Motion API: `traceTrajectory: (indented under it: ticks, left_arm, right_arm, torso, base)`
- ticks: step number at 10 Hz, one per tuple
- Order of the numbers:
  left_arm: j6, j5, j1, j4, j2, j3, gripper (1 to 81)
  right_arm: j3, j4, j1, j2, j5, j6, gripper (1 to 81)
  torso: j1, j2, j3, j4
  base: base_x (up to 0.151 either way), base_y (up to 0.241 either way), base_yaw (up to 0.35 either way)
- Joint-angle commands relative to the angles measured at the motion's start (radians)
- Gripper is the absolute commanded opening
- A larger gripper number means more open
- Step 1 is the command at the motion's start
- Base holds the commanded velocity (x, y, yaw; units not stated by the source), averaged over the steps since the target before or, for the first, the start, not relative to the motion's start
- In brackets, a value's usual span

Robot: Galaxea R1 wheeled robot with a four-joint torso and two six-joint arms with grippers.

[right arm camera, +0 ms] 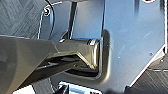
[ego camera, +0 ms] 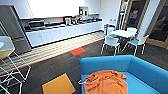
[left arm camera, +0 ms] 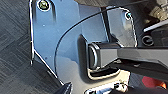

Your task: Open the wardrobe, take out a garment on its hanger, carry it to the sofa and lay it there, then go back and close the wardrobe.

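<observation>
The garment (ego camera: 106, 82) lies spread on the sofa (ego camera: 140, 68) seat at lower right, hanger end over the seat's left edge. Dark carpet (ego camera: 60, 62) lies open at centre. Finger state: cannot tell.

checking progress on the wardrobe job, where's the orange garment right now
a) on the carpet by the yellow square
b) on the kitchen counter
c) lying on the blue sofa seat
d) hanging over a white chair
c: in the head view the orange garment lies spread on the seat of the blue sofa, apart from the white chairs, the yellow floor square and the kitchen counter.
</observation>
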Motion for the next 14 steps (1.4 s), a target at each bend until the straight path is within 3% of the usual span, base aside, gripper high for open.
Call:
traceTrajectory:
  ticks: [1,14]
  left_arm:
    - [0.003,0.026,-0.023,-0.003,-0.033,-0.006,81.1]
    - [-0.001,0.042,-0.023,0.002,-0.032,-0.007,81.1]
  right_arm:
    - [0.103,-0.017,0.009,-0.079,-0.038,0.000,81.1]
    - [0.067,-0.008,0.010,-0.094,-0.040,0.006,81.1]
  torso:
    - [0.000,0.000,0.000,0.000]
    - [0.000,0.000,0.000,0.000]
  base:
    - [0.000,0.000,0.257]
    - [0.000,0.000,0.259]
